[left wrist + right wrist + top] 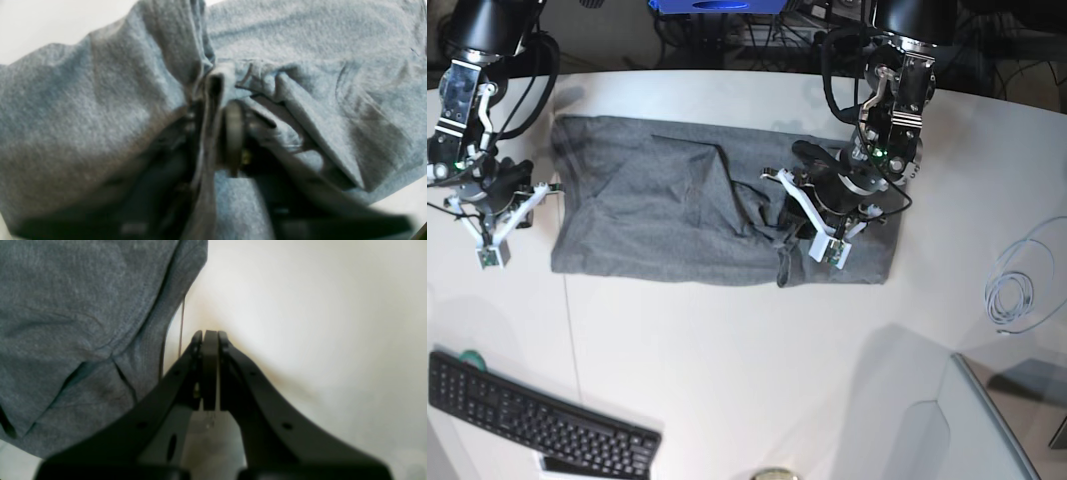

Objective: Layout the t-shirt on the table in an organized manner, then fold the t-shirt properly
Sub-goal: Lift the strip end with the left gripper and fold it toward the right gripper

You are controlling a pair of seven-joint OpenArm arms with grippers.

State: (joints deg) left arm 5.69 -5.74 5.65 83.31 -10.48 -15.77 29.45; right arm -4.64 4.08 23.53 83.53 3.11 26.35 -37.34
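Overhead, the t-shirt (677, 220) lies spread on the table (747, 360); only the wrist views show the left gripper (222, 110) pinching a bunched fold and the right gripper (210, 340) clenched empty beside its hem.

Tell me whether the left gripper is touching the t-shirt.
Touching. In the left wrist view the left gripper has a bunched ridge of the t-shirt between its fingers, with cloth pressed against them on both sides.
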